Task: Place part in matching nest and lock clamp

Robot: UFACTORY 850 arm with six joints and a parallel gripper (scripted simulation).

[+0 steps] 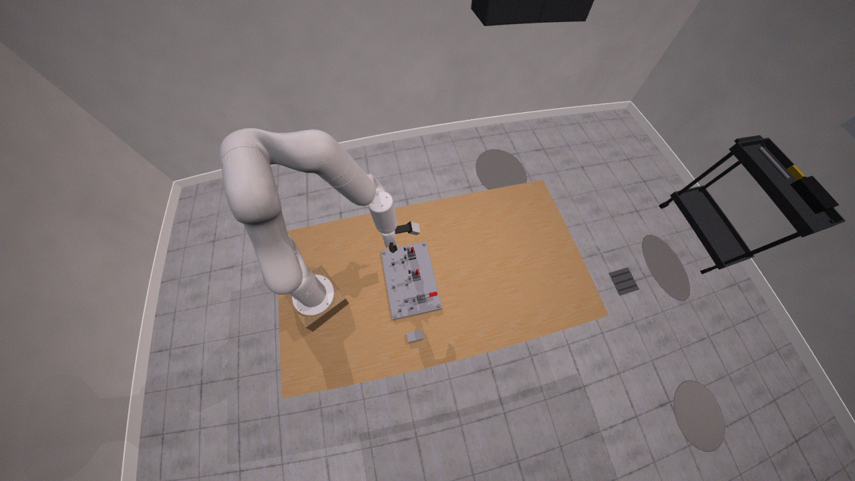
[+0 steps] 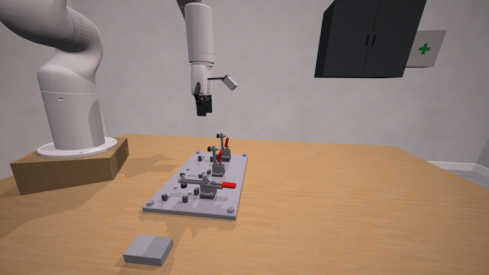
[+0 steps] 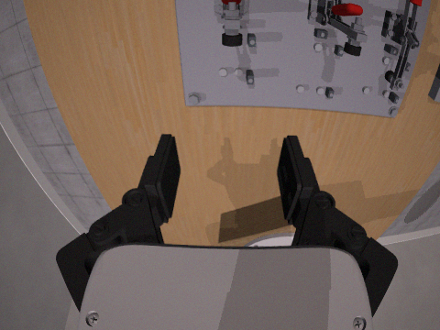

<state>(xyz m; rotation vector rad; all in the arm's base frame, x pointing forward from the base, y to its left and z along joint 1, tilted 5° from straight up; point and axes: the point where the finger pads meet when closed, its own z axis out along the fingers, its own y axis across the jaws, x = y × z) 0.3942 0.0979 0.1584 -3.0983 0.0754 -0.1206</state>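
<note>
The grey block part (image 1: 415, 337) (image 2: 148, 249) lies flat on the table, in front of the fixture's near end. Its edge shows at the right rim of the wrist view (image 3: 435, 82). The grey fixture plate (image 1: 397, 297) (image 2: 235, 177) carries three nests with red-handled clamps. The near clamp (image 2: 228, 185) (image 1: 431, 293) lies with its handle level and its bar down over an empty nest. The middle clamp (image 2: 219, 156) (image 3: 346, 9) and far clamp (image 2: 225, 142) stand with handles up. My gripper (image 2: 203, 114) (image 1: 393, 246) (image 3: 228, 152) is open and empty, high above the plate's far end.
The arm's base (image 2: 73, 147) stands on a wooden block (image 2: 65, 169) at the table's left. A dark wall cabinet (image 2: 367, 37) hangs behind. A black rack (image 1: 756, 200) stands on the floor, far right of the table.
</note>
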